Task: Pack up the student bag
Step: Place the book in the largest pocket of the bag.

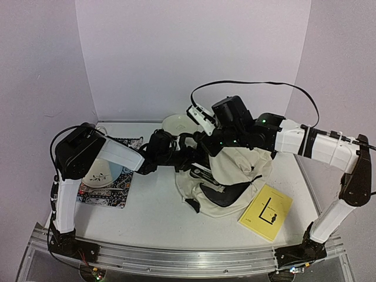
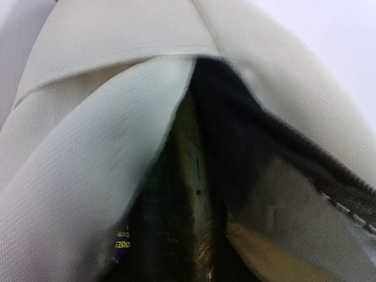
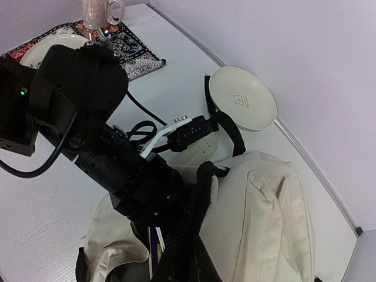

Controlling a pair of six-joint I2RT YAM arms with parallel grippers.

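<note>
The cream student bag [image 1: 238, 170] lies at the table's middle, its black zipper edge [image 3: 191, 226] lifted. My right gripper [image 1: 205, 143] comes in from the right and is shut on that edge, holding the mouth up. My left gripper [image 1: 187, 157] is pushed into the opening from the left; its fingers are hidden inside, and the black left wrist [image 3: 123, 170] fills the mouth. In the left wrist view I see the bag's cream cloth, its black zipper edge and a dark book [image 2: 167, 223] standing inside. That book's purple-and-white edge [image 3: 155, 249] shows in the mouth.
A yellow book [image 1: 265, 211] lies flat right of the bag near the front. A white plate [image 1: 178, 123] [image 3: 242, 97] sits behind the bag by the back wall. At left, a patterned placemat [image 1: 111, 191] [image 3: 132, 50] carries another plate [image 1: 100, 173] and a glass cup [image 3: 100, 12].
</note>
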